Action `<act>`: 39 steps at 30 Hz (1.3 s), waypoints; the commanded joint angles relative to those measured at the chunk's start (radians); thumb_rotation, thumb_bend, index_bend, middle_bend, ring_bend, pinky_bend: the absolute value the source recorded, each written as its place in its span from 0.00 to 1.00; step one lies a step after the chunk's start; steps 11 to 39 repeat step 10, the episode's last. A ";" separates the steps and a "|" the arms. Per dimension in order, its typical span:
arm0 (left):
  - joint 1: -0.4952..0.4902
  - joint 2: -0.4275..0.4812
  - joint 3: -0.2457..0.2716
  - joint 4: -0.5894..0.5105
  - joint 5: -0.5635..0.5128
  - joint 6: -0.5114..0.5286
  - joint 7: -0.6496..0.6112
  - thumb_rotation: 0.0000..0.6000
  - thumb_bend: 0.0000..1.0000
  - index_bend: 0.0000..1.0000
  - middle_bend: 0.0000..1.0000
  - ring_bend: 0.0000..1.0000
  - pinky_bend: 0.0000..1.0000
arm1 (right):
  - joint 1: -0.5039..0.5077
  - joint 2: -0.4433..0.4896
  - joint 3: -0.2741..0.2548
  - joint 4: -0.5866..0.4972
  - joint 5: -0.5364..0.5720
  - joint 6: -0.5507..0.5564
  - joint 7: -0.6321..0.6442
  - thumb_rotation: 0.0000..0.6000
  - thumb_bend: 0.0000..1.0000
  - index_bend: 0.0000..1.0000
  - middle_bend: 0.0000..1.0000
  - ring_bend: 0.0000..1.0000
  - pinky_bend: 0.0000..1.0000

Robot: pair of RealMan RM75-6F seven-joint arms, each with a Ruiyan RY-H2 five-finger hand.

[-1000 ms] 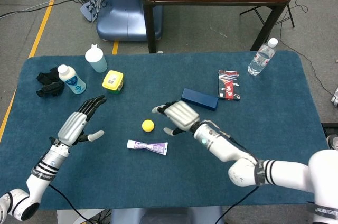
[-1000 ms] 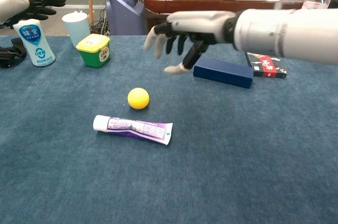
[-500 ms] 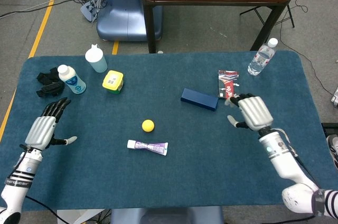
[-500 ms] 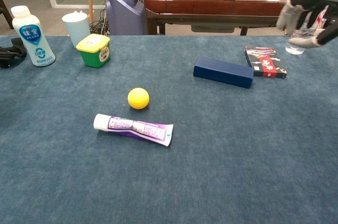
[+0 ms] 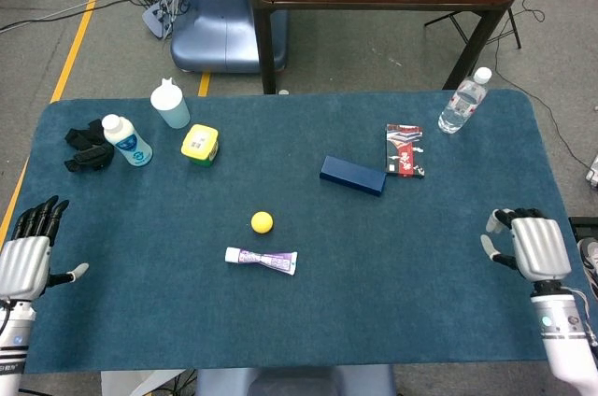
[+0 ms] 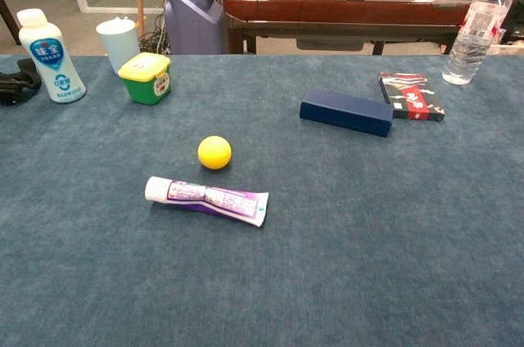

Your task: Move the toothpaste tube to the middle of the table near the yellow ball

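Head and chest views of the blue surface (image 5: pixel 448 303). The toothpaste tube (image 5: pixel 261 260) lay flat near the middle of the surface, just beside the yellow ball (image 5: pixel 262 221) on the side nearer me, close to it but apart, cap end pointing to the left of the picture. In the chest view the tube (image 6: pixel 206 199) and the ball (image 6: pixel 214 152) showed the same relation, with no hand anywhere in frame.

My left robot hand (image 5: pixel 23 256) hung at the surface's left edge with its fingers spread and nothing in them; my right robot hand (image 5: pixel 528 245) sat at the right edge, fingers apart and likewise empty. Both were well apart from the tube.

Other items stood clear of the work: a green and yellow tub (image 5: pixel 199 145), a white bottle (image 5: pixel 126 140), a pale lidded cup (image 5: pixel 170 104), a dark blue box (image 5: pixel 352 175), a card pack (image 5: pixel 404 150) and a water bottle (image 5: pixel 463 102).

I judged the placing step complete, since the tube rested centrally by the ball and neither hand touched it. The next move, as I read it, called only for keeping both hands parked at the edges; any correction would have needed a fresh reach from the side.
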 commanded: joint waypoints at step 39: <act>0.082 -0.003 0.020 -0.082 0.035 0.067 0.074 1.00 0.09 0.00 0.00 0.00 0.03 | -0.120 -0.024 0.003 0.014 -0.071 0.079 0.020 1.00 0.39 0.55 0.56 0.46 0.36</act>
